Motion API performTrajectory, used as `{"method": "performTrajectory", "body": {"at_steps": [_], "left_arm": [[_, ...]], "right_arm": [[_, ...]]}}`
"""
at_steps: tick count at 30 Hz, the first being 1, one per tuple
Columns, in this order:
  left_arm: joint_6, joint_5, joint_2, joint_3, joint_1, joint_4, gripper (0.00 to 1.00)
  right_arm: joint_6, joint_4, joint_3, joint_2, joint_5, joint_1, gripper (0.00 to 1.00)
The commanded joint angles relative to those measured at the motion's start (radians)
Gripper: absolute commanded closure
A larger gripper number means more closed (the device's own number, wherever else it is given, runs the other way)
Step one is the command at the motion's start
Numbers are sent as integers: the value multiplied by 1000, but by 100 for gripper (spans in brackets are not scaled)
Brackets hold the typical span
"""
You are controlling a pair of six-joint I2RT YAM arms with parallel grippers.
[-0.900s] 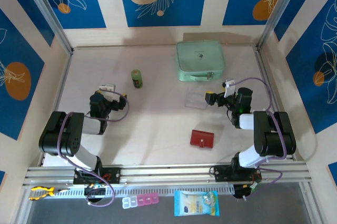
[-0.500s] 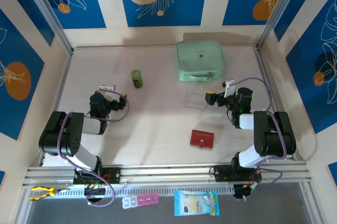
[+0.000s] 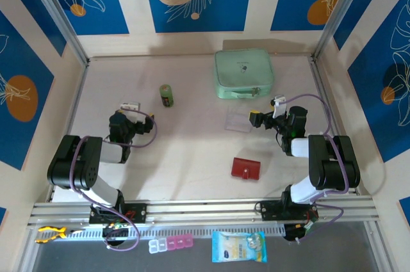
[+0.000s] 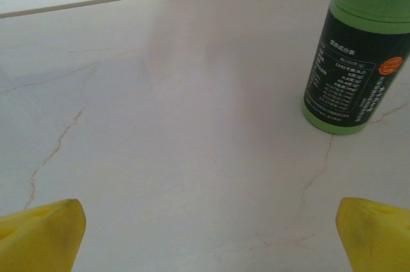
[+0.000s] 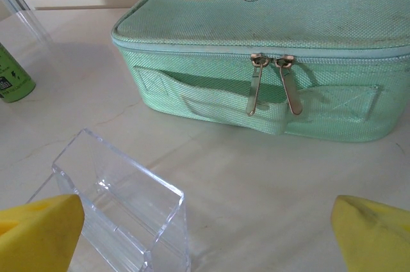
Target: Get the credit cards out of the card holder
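On the pale table [image 3: 186, 150], the card holder [image 3: 246, 168] lies apart from the open-jawed right tool [image 3: 255, 119].

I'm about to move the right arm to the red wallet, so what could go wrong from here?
1. The clear plastic stand sits just ahead of the open right gripper; a forward move could knock it toward the mint green zip case.
2. The small red folding wallet lies closed and flat; its thin edge may be hard to pinch, and it could slide on the smooth table.
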Motion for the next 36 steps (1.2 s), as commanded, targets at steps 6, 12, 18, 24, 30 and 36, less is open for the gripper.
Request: {"method": "performTrajectory", "body": {"at_steps": [6,12,18,24,30,36], "left_arm": [[-9,-35,-5,27,11,-9,0],[-7,-38,-6,25,11,-6,0],[-10,-43,-35,25,9,-28,0],[-6,-66,-116,53,-1,-152,0],[-31,-115,-200,125,-9,-363,0],[-161,-105,-282,231,-9,-639,0]], "right_arm": [[-16,17,-6,0,-22,-3,1],[-17,22,-10,-2,-20,-3,1],[-13,-60,18,-36,89,28,1],[-47,-249,81,-121,160,77,0],[-40,-436,144,-189,247,133,1],[78,-704,235,-241,326,164,7]]}}
